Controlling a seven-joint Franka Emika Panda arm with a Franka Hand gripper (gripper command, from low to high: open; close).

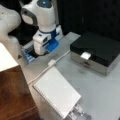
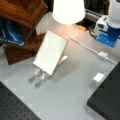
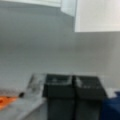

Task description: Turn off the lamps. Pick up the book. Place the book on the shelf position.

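Observation:
The book is a whitish-grey slab with a row of dots along one edge. It leans tilted on a small metal stand in both front views, and its face catches the light. The shelf position, a dark reddish-brown wooden block, stands right beside the book. A lamp with a white shade glows brightly. My gripper hangs low over the back of the table, well away from the book. In the wrist view its two dark fingers are pressed together, so the gripper is shut on nothing.
A black box with a white label sits at a front view's right. A white cable with an inline switch runs across the grey table. A blue book lies in the wooden block. An orange item lies near the gripper.

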